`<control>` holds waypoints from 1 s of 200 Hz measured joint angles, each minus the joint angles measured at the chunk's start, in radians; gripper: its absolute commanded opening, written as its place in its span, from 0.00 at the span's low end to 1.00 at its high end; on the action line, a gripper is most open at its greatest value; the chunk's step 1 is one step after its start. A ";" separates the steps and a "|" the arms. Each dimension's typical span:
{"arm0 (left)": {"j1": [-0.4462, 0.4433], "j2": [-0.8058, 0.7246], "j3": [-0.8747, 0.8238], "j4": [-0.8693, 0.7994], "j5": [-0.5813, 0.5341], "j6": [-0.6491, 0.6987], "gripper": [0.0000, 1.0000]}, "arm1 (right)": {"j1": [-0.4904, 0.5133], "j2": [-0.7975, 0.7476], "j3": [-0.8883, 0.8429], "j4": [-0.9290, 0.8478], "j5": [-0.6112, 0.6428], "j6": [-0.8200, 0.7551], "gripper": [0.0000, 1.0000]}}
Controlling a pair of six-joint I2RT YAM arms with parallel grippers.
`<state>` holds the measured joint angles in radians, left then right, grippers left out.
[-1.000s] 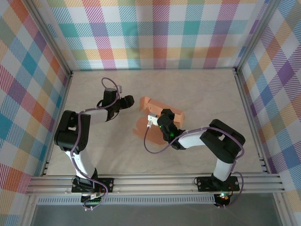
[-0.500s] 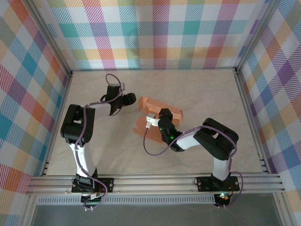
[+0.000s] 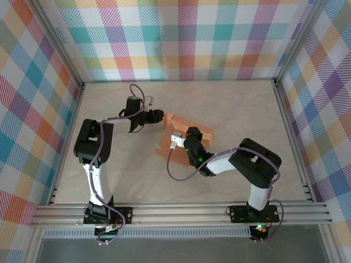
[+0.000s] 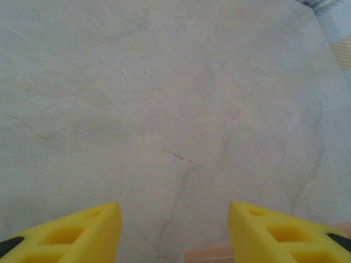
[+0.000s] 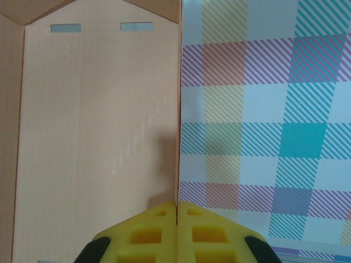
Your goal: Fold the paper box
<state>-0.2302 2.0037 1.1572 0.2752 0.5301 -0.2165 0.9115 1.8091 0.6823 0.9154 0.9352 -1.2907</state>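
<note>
The paper box (image 3: 202,130) is salmon-orange card, partly folded, lying mid-table with a flat flap (image 3: 163,148) toward me. My right gripper (image 3: 190,135) sits over its middle. In the right wrist view its yellow fingers (image 5: 159,227) are shut on the edge of an upright card panel (image 5: 98,137) with two slots near the top. My left gripper (image 3: 160,115) is at the box's left end. In the left wrist view it (image 4: 174,233) stands open above the tabletop, with a sliver of card (image 4: 211,253) low between the fingers.
Plaid walls (image 3: 186,38) enclose the pale marble-look table (image 3: 236,104) on three sides. An aluminium rail (image 3: 181,211) runs along the near edge by the arm bases. Bare tabletop lies to the far left and right of the box.
My left gripper has travelled right, from well clear of the box up to its left end, its jaws narrowing a little. The right gripper has stayed shut on the card, barely shifting.
</note>
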 measured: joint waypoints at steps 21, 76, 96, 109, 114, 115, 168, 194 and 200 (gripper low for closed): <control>-0.008 0.000 -0.024 0.025 0.035 0.014 0.51 | 0.000 -0.005 0.000 -0.016 0.000 0.021 0.00; -0.031 -0.027 -0.113 0.099 0.093 0.053 0.45 | 0.000 -0.032 0.000 -0.073 0.003 0.074 0.00; -0.041 -0.048 -0.150 0.127 0.109 0.065 0.44 | 0.000 -0.035 0.000 -0.084 0.003 0.087 0.00; -0.046 -0.053 -0.158 0.139 0.120 0.077 0.44 | -0.002 -0.038 0.002 -0.094 0.000 0.097 0.00; -0.048 -0.055 -0.159 0.143 0.124 0.082 0.43 | -0.002 -0.039 0.002 -0.098 0.000 0.101 0.00; -0.048 -0.055 -0.159 0.143 0.125 0.084 0.43 | -0.002 -0.040 0.002 -0.098 0.000 0.103 0.00; -0.065 -0.081 -0.180 0.174 0.171 0.145 0.40 | -0.006 -0.052 0.009 -0.135 -0.004 0.130 0.00; -0.083 -0.081 -0.182 0.175 0.184 0.163 0.38 | -0.008 -0.053 0.015 -0.153 -0.005 0.142 0.00; -0.087 -0.081 -0.185 0.179 0.185 0.165 0.38 | -0.009 -0.053 0.015 -0.155 -0.005 0.147 0.00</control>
<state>-0.3172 1.9224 0.9726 0.4541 0.7155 -0.0513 0.9028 1.7565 0.6975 0.7601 0.9306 -1.1435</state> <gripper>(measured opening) 0.385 0.042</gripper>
